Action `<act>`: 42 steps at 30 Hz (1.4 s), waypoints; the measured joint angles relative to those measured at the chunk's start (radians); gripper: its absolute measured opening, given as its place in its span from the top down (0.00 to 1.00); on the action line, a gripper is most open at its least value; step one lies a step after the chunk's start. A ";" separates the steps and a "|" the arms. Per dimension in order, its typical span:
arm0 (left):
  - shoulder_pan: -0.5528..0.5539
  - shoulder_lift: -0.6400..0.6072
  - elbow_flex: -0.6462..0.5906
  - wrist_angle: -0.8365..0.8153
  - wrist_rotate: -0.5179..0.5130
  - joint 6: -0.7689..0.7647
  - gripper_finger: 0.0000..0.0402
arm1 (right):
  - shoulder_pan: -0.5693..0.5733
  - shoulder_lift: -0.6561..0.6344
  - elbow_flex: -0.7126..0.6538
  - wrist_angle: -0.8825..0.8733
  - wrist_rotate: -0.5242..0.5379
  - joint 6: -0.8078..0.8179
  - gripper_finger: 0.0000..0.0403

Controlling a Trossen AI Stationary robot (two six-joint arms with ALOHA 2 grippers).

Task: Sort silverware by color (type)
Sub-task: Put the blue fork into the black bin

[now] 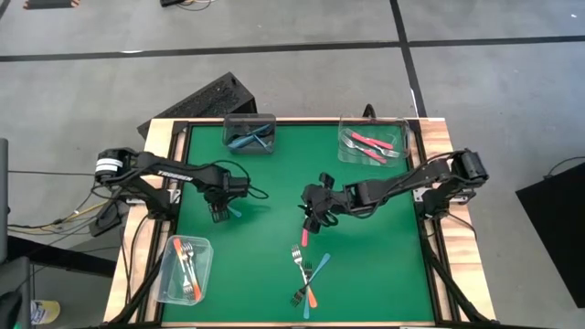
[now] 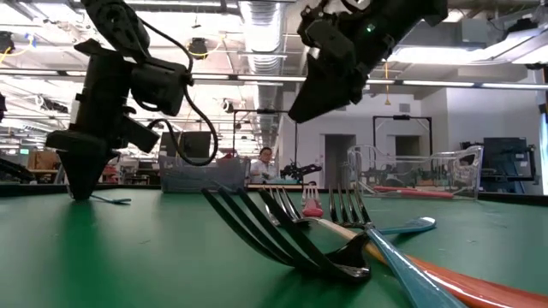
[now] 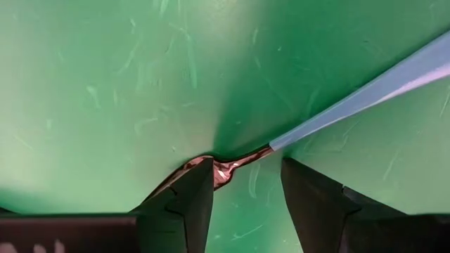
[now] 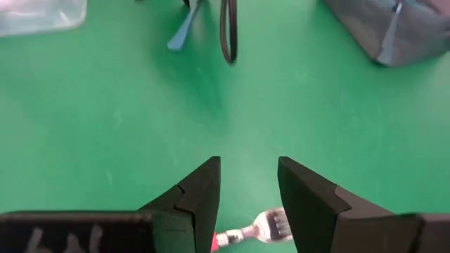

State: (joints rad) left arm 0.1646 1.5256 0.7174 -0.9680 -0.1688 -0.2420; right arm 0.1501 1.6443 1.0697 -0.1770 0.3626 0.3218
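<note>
My left gripper (image 3: 246,190) is open and down at the green mat, left of centre (image 1: 222,212). Its fingers stand on either side of the metal neck of a blue-handled fork (image 3: 365,91) that lies flat on the mat. My right gripper (image 4: 249,190) is open and raised above the mat's middle (image 1: 315,219). Below it, a pink-handled fork (image 4: 256,228) lies on the mat untouched. A small pile of orange and blue forks (image 1: 306,274) lies crossed near the near edge. My left gripper comes from above, pointing down, with its fingers across the blue fork's metal neck (image 3: 242,158). One finger (image 3: 193,193) covers the tine end. I cannot tell whether either finger touches the fork, which lies flat on the mat.
A dark bin with blue forks (image 1: 249,134) stands at the far edge. A clear bin with pink forks (image 1: 370,142) is at the far right. A clear bin with orange forks (image 1: 186,268) is at the near left. Wooden rails (image 1: 155,183) frame the mat.
</note>
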 joint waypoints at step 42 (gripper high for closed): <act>-0.025 0.007 0.114 0.172 0.243 0.225 0.89 | 0.021 0.000 -0.012 -0.005 0.005 0.029 0.58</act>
State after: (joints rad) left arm 0.1399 1.5330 0.8318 -0.7964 0.0740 -0.0174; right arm 0.1711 1.6444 1.0580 -0.1818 0.3676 0.3507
